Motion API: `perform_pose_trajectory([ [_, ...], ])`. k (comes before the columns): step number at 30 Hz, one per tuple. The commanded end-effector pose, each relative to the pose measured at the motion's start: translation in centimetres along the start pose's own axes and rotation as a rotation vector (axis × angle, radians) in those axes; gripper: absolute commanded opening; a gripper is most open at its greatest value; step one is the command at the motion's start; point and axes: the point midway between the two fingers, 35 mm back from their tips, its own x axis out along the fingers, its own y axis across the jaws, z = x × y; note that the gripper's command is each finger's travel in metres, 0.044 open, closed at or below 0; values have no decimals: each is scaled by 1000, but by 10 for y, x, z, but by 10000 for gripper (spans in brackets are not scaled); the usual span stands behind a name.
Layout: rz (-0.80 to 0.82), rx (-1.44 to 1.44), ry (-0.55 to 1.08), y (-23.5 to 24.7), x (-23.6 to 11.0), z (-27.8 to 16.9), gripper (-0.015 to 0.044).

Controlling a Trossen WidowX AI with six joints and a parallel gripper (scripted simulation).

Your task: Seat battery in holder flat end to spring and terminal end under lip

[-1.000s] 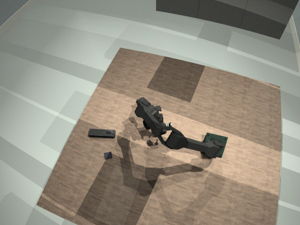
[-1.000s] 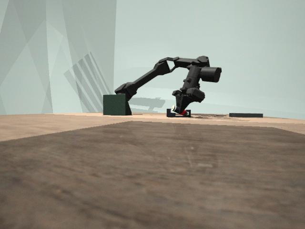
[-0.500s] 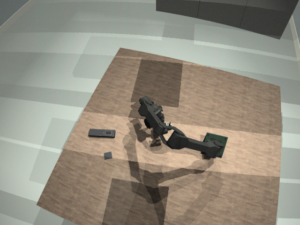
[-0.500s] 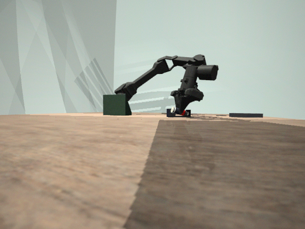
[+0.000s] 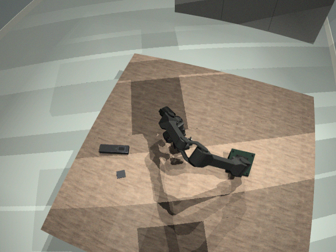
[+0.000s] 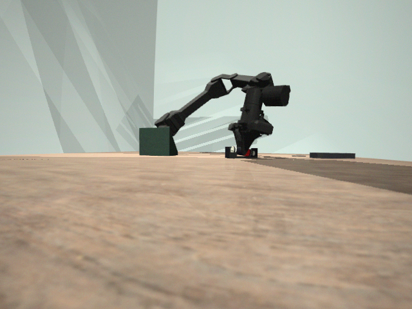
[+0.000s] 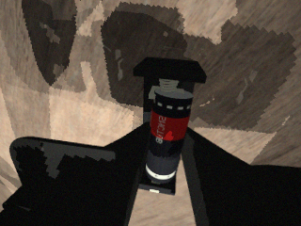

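Note:
A black battery with a red band (image 7: 166,134) (image 6: 248,152) lies lengthwise in the black holder (image 7: 169,71) (image 6: 229,152). In the wrist view its far end meets the silver spring (image 7: 168,86) by the holder's far wall, and its near end with a pale ring sits over the holder's near end (image 7: 159,189). My gripper (image 7: 166,129) (image 6: 244,149) is shut on the battery's middle, one finger on each side, fingertips down at holder height. In the top view the arm (image 5: 173,130) hides the holder and battery.
The arm's green base block (image 5: 251,157) (image 6: 156,141) stands on the wooden table (image 5: 244,108) (image 6: 199,215). A flat dark remote-like slab (image 5: 114,149) (image 6: 331,155) and a small dark square (image 5: 121,174) lie apart from the holder.

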Motion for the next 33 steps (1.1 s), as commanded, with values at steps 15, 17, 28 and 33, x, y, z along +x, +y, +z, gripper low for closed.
perform_pose_trajectory([
  [15,-4,-35,-133,2,2,3,85],
  [17,-5,-37,-145,3,3,3,85],
  [28,-6,-41,-174,3,3,2,85],
  [33,-7,-41,-175,3,4,-2,85],
])
